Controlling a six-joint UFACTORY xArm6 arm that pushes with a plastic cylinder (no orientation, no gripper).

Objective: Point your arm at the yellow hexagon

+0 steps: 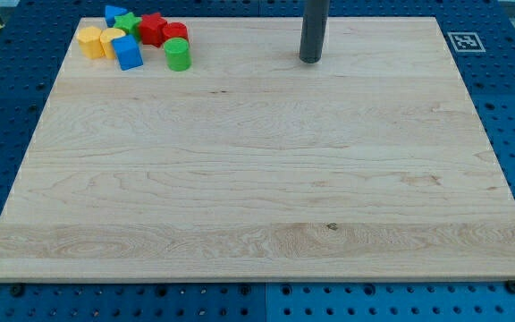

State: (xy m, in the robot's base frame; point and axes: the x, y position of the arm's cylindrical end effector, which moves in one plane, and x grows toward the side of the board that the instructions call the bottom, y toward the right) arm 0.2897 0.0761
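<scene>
Bare wood fills the near half of the board [257,206], and nothing is set on it from the bottom edge up past the middle. All the blocks are gathered tightly in the top left corner, most of them touching or nearly so, which suggests that they are simply parked there, away from the working area. The yellow hexagon [90,41] is placed at the leftmost end of that cluster, closest to the board's left edge, with a second yellow block [112,41] pressed against its right side; the shape of that one cannot be made out surely. A blue block [127,53] is seen just beside these, a green cylinder [178,55] further right, red blocks [161,29] behind it, and a green star [129,21] and another blue block [114,14] nearest the top edge. The hexagon is shown as a squat, orange-yellow prism with flat facets. My tip [310,60] is rested near the top edge, right of centre, well apart from every block; nothing is held or touched by it, since a plain rod is carried.
</scene>
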